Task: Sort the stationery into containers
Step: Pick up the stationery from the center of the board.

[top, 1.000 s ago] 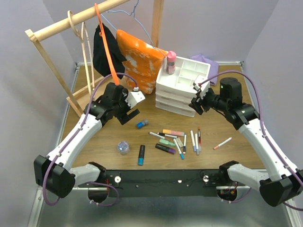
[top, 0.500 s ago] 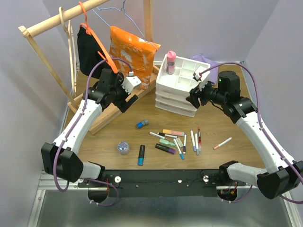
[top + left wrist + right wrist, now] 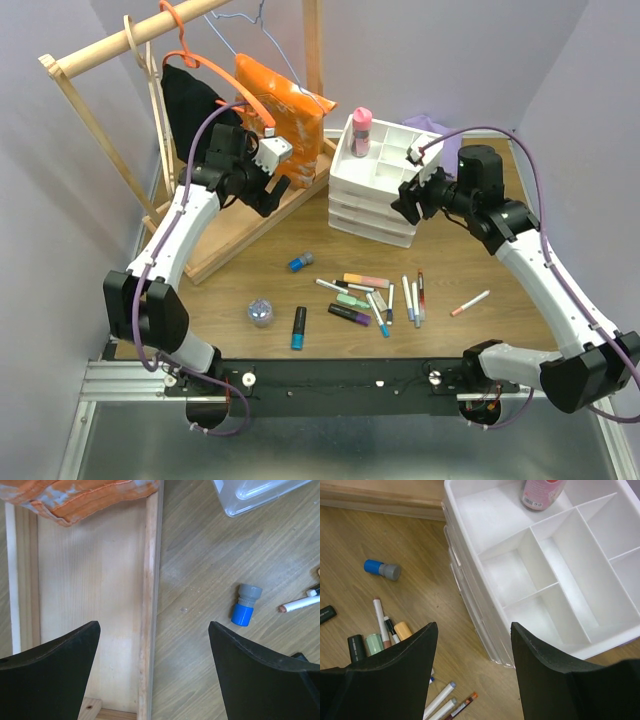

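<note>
**Bench** point(image 3: 455, 265): wooden surface that carries all the items.

**Clothes rack** point(image 3: 100, 58): wooden, at the far left. Its base board point(image 3: 95, 605) lies flat on the bench.

**Left arm** point(image 3: 175, 235): stretched forward along the rack, with the wrist turned down over the base board.

**Left tool** point(image 3: 153, 630): released, fingers spread wide, nothing between them. It hangs above the base board's right edge, near the lower edge of the orange bag point(image 3: 285, 105).

**Right arm** point(image 3: 545, 275): rises from its base at the near right, and the forearm angles inward toward the centre.

**Right tool** point(image 3: 473, 627): released, fingers partly spread, nothing held. It hovers above the near-right corner of the organiser point(image 3: 372, 205), apart from it.

**Organiser:** white, three drawers, with a divided tray on top. It stands at the far centre of the bench.

**Stationery:**
- A pink-capped bottle point(image 3: 361, 130) stands upright in the tray's far-left compartment.
- A cluster of pens and highlighters point(image 3: 375, 292) lies on the bench near the front centre.
- A lone pen point(image 3: 470, 302) lies on the bench to the right of the cluster.
- A blue highlighter point(image 3: 299, 327) lies on the bench to the left of the cluster.
- A blue-capped bottle point(image 3: 300, 262) lies on its side between the cluster and the rack.
</note>
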